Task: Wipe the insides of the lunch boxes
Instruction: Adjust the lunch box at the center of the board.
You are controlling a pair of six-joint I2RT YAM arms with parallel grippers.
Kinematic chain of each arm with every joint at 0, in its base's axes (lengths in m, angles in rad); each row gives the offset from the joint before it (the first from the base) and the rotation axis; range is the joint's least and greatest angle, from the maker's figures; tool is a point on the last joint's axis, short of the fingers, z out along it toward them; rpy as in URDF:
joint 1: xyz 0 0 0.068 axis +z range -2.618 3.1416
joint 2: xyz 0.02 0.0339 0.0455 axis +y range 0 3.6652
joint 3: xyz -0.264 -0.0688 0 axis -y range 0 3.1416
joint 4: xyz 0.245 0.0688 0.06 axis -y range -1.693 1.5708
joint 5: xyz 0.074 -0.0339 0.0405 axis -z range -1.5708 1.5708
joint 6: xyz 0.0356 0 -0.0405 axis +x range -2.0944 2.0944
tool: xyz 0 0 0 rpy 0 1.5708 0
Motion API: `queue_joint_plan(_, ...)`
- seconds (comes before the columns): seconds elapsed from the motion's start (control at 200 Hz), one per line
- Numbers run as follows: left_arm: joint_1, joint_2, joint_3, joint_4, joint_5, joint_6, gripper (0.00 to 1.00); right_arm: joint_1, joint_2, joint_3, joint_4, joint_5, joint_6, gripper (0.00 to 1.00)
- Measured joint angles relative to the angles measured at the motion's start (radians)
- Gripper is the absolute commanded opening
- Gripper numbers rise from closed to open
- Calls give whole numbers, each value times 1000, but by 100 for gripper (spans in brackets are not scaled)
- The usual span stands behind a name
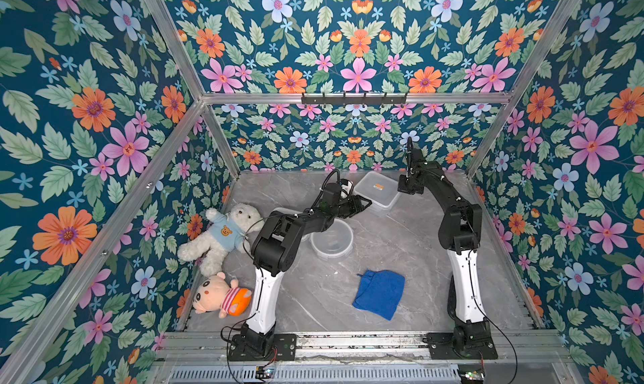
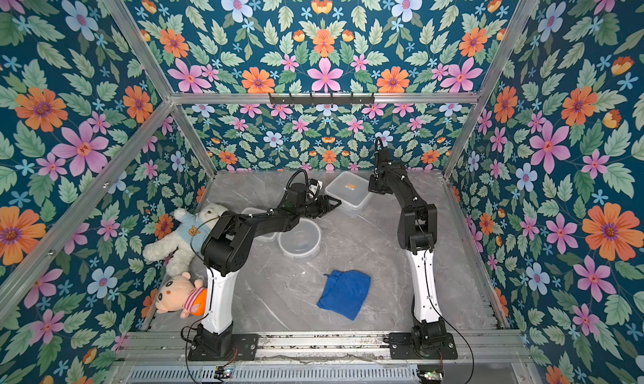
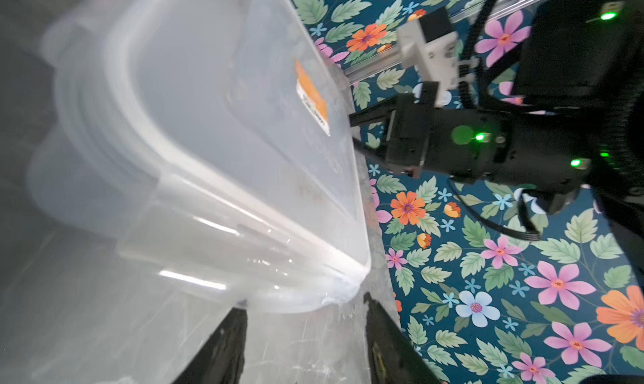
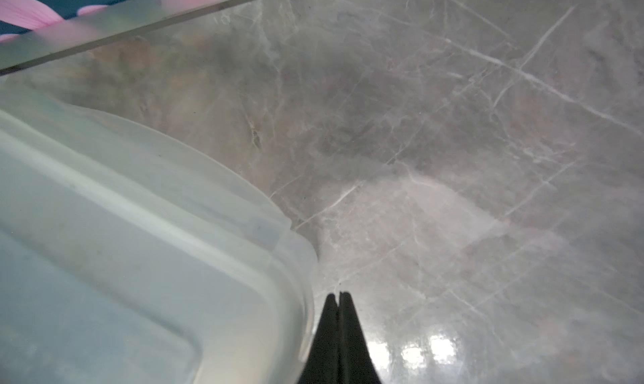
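In a top view, the left end effector point(image 1: 367, 203) sits at a corner of the large square lunch box point(image 1: 378, 190), far on the tabletop point(image 1: 400, 246). Left wrist: that corner between its parted fingers point(image 3: 383, 340), grip unclear. Right wrist: the right end effector point(image 4: 337, 295), clenched empty, just beside the box.

The orange label point(image 3: 311, 96) on the square lunch box point(image 3: 195, 128) is too blurred to read.

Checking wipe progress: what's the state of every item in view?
square lunch box: top covered, orange label showing
round lunch box: open, upright
rectangular lunch box: mostly hidden under left arm
blue cloth: loose on table, unheld
left gripper: jaws apart at square lunch box's corner, grip unclear
right gripper: shut, empty
teddy bear: lying on back
doll: lying down
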Motion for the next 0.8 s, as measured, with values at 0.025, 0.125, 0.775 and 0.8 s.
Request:
queue_joint_plan(0.025, 0, -3, -5, -4, 0, -1, 59, 0, -13, -18, 9, 0, -3, 0)
queue_joint_plan(0.125, -1, -34, -16, -16, 1, -3, 65, -2, -64, -87, 47, 0, -14, 0)
queue_joint_plan(0.775, -22, -89, 231, -219, -52, 124, 76, -47, -372, -570, 290, -246, 28, 6)
queue_joint_plan(0.8, -16, -68, 290, -238, -54, 144, 77, -48, -401, -621, 318, -272, 40, 6)
